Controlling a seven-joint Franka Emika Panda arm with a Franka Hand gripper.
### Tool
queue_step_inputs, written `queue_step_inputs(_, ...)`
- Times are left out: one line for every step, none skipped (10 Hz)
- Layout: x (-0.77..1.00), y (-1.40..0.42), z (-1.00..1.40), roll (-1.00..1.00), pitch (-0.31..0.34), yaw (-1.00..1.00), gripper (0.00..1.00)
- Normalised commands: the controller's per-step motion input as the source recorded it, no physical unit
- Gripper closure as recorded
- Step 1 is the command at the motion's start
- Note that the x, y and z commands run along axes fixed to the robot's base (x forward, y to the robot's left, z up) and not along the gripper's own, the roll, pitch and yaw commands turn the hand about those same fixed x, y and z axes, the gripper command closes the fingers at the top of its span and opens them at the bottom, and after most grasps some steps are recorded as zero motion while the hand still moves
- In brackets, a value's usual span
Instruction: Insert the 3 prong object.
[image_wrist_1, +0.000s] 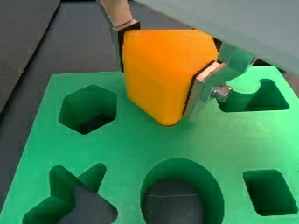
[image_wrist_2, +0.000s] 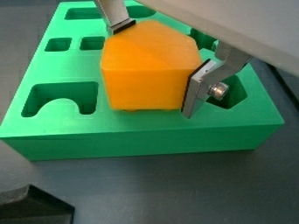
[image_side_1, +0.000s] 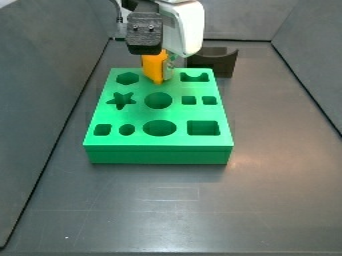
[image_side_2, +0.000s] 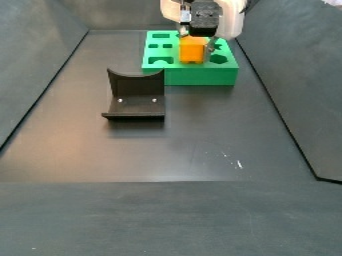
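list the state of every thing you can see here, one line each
gripper: over the green block, shut on the 3 prong object
3 prong object: held between the fingers, over the block, prongs not visible
green block: flat on the floor, visible holes empty
fixture: standing on the floor, apart from the block

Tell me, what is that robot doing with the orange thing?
The gripper is shut on the orange piece and holds it over the green block, the one with shaped holes. In a side view the piece hangs over the block's far end, near the hexagon hole. Whether it has gone into a hole cannot be told. A dark fixture stands on the floor, apart from the block.
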Motion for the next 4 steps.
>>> queue_step_inputs(0.00,0.00,-0.26,0.00,0.000,-0.03,1.00)
queue_step_inputs(0.00,0.06,-0.06,-0.08,-0.033,-0.02,1.00)
queue_step_inputs(0.00,0.00,0.00,-0.02,0.000,0.00,1.00)
queue_step_inputs(0.00,0.00,0.00,0.00,0.000,0.00,1.00)
